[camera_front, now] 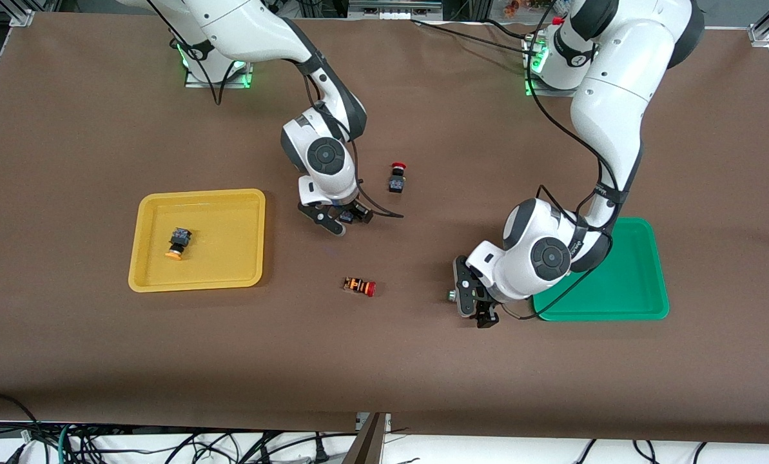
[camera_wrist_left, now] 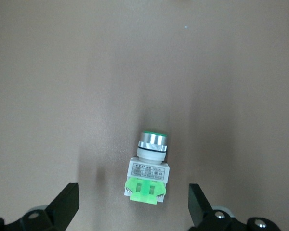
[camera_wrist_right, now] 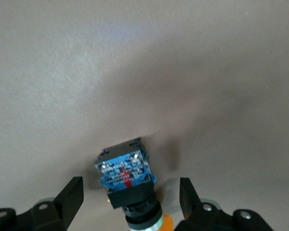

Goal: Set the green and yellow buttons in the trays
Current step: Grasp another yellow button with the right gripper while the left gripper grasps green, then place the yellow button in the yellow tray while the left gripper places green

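Now your left gripper [camera_wrist_left: 134, 204] hangs spread around the green-block switch [camera_wrist_left: 148, 169] on the table beside the green tray [camera_front: 622, 283]; your right gripper [camera_wrist_right: 126, 199], fingers apart, straddles a black yellow-capped switch [camera_wrist_right: 127, 185] (another lies in the yellow tray [camera_front: 229, 245]).

front: high, faces both bases, whole brown table [camera_front: 68, 161] | wrists: look down close (fingers frame each) | shared: tabletop patches around each switch
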You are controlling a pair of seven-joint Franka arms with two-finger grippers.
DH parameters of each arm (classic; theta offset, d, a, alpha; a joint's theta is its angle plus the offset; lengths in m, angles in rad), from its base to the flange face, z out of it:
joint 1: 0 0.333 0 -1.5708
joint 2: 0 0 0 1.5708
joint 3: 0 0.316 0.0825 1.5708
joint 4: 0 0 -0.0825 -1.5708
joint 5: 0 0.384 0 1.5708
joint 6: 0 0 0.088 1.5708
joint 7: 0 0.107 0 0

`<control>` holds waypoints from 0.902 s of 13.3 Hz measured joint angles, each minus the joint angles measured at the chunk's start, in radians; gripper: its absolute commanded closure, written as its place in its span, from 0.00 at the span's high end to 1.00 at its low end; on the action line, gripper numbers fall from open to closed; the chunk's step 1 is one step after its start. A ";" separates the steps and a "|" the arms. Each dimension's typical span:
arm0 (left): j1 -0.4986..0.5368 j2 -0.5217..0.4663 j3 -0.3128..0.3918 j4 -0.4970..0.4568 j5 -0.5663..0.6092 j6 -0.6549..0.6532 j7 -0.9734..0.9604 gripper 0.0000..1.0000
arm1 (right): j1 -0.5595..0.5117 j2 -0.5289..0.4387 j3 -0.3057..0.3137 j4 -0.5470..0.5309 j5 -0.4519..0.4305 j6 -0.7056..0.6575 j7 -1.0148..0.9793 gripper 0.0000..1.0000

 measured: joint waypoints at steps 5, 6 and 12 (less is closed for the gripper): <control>-0.002 0.056 0.001 -0.002 0.012 0.071 0.045 0.54 | 0.009 0.002 -0.001 -0.005 0.000 0.005 0.000 0.00; -0.004 0.061 0.001 -0.002 0.013 0.076 0.048 0.34 | 0.009 0.001 -0.003 -0.004 0.000 0.007 -0.001 0.00; -0.023 0.054 -0.008 0.005 0.014 0.078 0.037 0.00 | -0.086 -0.194 -0.119 0.023 0.000 -0.286 -0.322 0.00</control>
